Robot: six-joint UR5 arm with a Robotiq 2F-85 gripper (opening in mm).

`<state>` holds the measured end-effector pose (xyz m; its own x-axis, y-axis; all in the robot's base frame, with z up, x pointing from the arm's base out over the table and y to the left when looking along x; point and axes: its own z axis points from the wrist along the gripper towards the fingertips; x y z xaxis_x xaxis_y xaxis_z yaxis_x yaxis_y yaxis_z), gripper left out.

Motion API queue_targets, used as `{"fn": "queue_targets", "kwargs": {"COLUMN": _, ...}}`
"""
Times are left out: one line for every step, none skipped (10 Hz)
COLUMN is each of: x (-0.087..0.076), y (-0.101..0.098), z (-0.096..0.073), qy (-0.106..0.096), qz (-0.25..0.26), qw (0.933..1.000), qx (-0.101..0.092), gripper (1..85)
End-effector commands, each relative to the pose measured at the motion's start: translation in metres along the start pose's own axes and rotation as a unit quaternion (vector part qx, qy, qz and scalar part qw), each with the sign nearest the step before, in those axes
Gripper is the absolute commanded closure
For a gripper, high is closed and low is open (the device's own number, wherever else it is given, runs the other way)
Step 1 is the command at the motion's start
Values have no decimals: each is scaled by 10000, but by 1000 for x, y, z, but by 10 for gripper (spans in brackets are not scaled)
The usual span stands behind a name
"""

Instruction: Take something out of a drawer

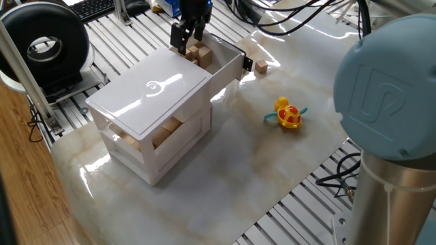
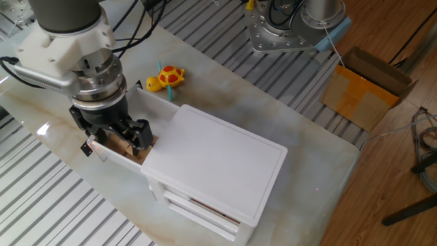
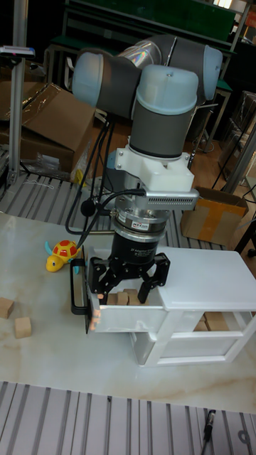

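Note:
The white drawer (image 1: 230, 68), the top tier of the two-tier box, is pulled out, its black knob (image 1: 248, 65) facing the table's far side. Several wooden blocks (image 1: 201, 54) lie in it. My gripper (image 1: 185, 42) hangs over the drawer's inner end, close to the box lid. In the tall fixed view the gripper (image 3: 126, 288) has its fingers (image 3: 104, 279) spread, straddling the blocks (image 3: 125, 297) just above the drawer front (image 3: 114, 320). In the other fixed view the gripper (image 2: 123, 140) covers most of the drawer (image 2: 113, 156). I see no block lifted.
A yellow and red toy turtle (image 1: 287, 113) lies on the marble table right of the box. Loose wooden blocks (image 3: 23, 327) sit on the table beyond the drawer front. The lower tier (image 1: 163, 136) also holds blocks. A cardboard box (image 2: 365, 85) stands off the table.

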<state>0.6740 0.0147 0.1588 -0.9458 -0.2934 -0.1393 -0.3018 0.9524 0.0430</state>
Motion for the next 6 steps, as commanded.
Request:
{"fn": "queue_targets", "kwargs": {"x": 0, "y": 7, "z": 1, "qy": -60, "qz": 41, "qw": 9999, "qx": -125, "gripper": 160}}
{"fn": "queue_targets", "kwargs": {"x": 1, "y": 7, "z": 0, "qy": -65, "qz": 33, "qw": 9999, "qx": -115, "gripper": 163}}
{"fn": "queue_targets", "kwargs": {"x": 0, "y": 6, "z": 0, "qy": -80, "qz": 33, "qw": 9999, "qx": -110, "gripper": 283}}
{"fn": "queue_targets", "kwargs": {"x": 0, "y": 5, "z": -1, "qy": -94, "qz": 71, "qw": 9999, "qx": -106, "gripper": 457}}
{"fn": "queue_targets", "kwargs": {"x": 1, "y": 5, "z": -1, "qy": -68, "qz": 138, "qw": 9998, "qx": -99, "gripper": 780}}
{"fn": "queue_targets", "kwargs": {"x": 3, "y": 3, "z": -2, "qy": -39, "qz": 166, "qw": 9998, "qx": -84, "gripper": 843}}
